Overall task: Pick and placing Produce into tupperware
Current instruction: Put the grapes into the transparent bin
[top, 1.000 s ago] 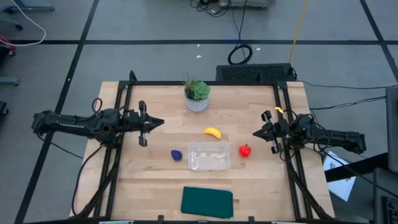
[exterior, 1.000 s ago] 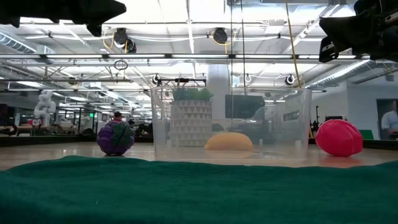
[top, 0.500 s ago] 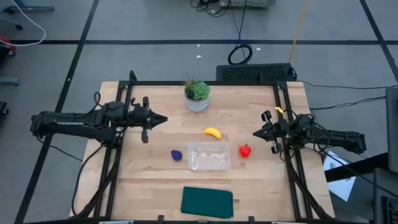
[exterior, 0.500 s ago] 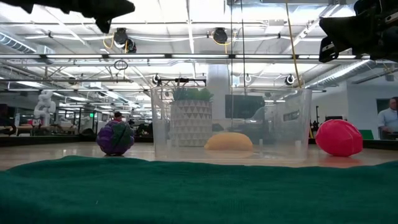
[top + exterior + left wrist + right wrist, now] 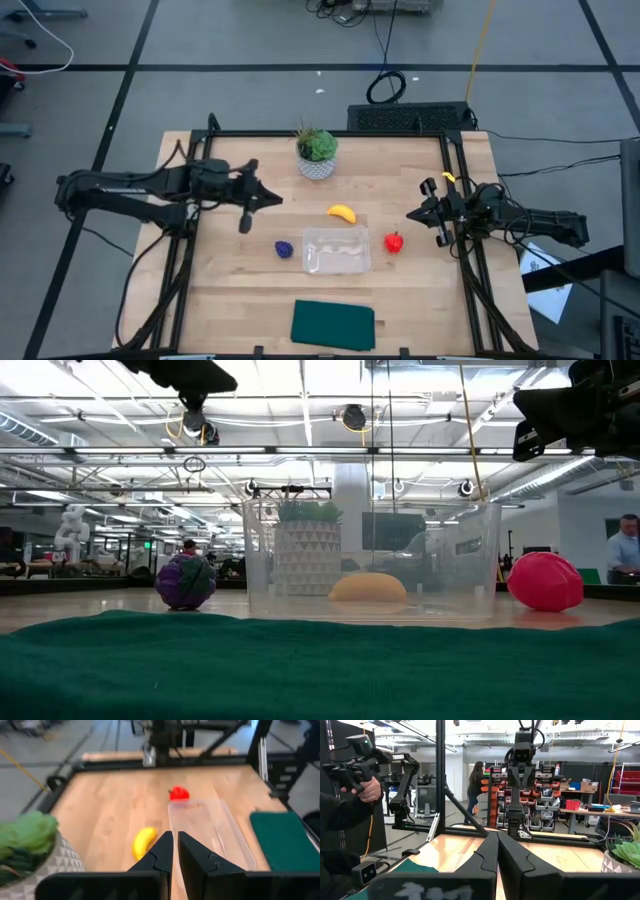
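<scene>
My left gripper (image 5: pixel 268 201) is closed tight and empty — if I drop onto the banana (image 5: pixel 342 212) like this, I'll just push it away.

Three pieces of toy produce are lying on the table: one yellow banana (image 5: pixel 342 212), one purple fruit (image 5: pixel 285 248) and one red fruit (image 5: pixel 394 241). One clear container (image 5: pixel 336 250) is sitting between them. One potted plant (image 5: pixel 317 150) is standing at the far side, and one green cloth (image 5: pixel 333 325) is lying at the near edge. Two robot arms are reaching over the table, one from each side. In the room behind, two people are showing.
</scene>
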`<state>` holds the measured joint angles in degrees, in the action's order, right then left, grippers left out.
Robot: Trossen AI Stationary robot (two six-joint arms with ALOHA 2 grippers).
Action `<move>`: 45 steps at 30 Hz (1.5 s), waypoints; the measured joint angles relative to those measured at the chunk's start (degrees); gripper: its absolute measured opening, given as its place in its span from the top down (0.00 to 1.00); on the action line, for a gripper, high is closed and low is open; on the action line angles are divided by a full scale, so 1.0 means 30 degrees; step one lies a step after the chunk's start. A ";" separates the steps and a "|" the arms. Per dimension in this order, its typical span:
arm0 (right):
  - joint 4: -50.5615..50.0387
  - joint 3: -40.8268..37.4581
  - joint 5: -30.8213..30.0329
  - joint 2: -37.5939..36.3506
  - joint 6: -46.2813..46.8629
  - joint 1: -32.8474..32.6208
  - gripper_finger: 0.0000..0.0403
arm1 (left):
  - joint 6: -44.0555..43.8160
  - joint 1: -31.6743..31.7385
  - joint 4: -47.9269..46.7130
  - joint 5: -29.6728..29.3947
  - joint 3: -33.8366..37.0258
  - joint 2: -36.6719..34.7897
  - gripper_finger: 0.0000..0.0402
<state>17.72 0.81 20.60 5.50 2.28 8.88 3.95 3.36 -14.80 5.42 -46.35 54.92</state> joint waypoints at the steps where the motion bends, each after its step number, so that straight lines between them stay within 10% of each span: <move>1: 0.0000 -0.0006 0.0000 0.0000 0.0000 0.0002 1.00 | -0.0006 0.0000 -0.0275 0.0050 -0.0185 0.0317 0.92; 27: -0.0129 0.0002 0.0000 0.0074 0.0000 0.0000 1.00 | -0.0418 0.0000 -0.9316 0.0185 -0.7557 0.6258 0.92; 45: -0.0131 0.0002 0.0000 0.0379 -0.0026 0.0003 1.00 | 0.3198 -0.0561 -1.2120 0.0202 -0.8102 0.8582 0.92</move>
<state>17.32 0.82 20.60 6.63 2.21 8.89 13.55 1.67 -51.16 6.03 -70.65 80.67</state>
